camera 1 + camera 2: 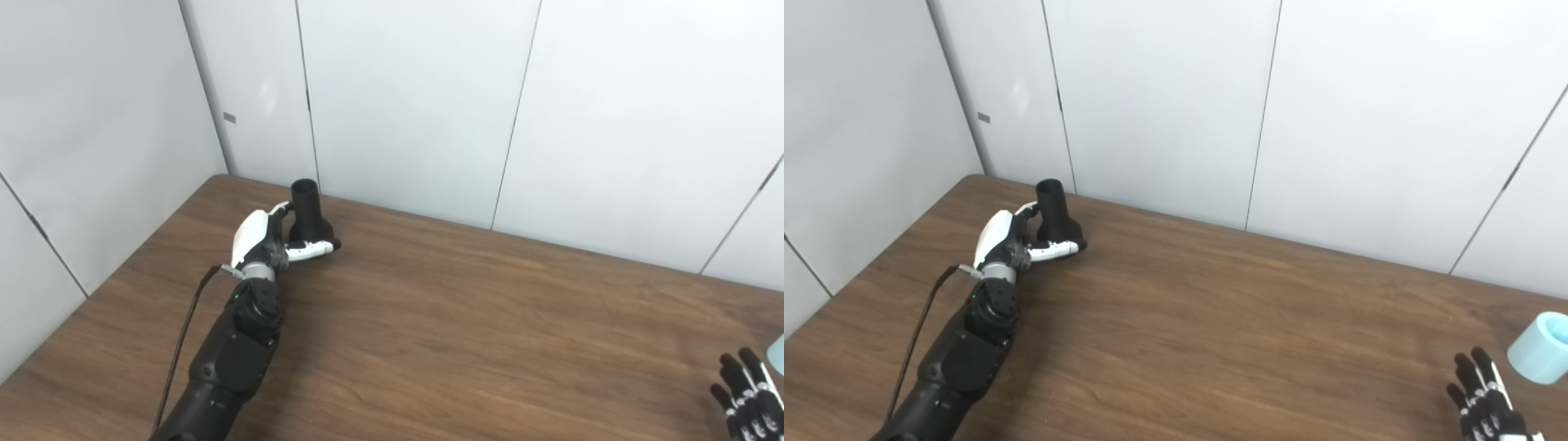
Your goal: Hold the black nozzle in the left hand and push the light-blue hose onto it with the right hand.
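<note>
1. Your left hand (269, 239) gripped the black nozzle (308, 211), upright at the table's (465, 318) far left corner.
2. Your right hand (1482, 398) was spread and empty, just beside the light-blue hose (1540, 346).
3. The next move probably called for grasping the hose.

The surface (465, 343) is dark brown with a streaked wood grain running lengthwise. On it, the nozzle (308, 211) is matt black all over, its open mouth included. Beside the nozzle, the left hand (269, 239) has a glossy white back and a white thumb over dark grey and black parts, on a black forearm with a small green light and a black cable. Far from the nozzle, the hose (1543, 346) is pale light blue. Just beside the hose, the right hand (1485, 398) is black with white marks on its fingers. Behind the nozzle, the wall panels (416, 92) are plain white with thin dark seams.
</note>
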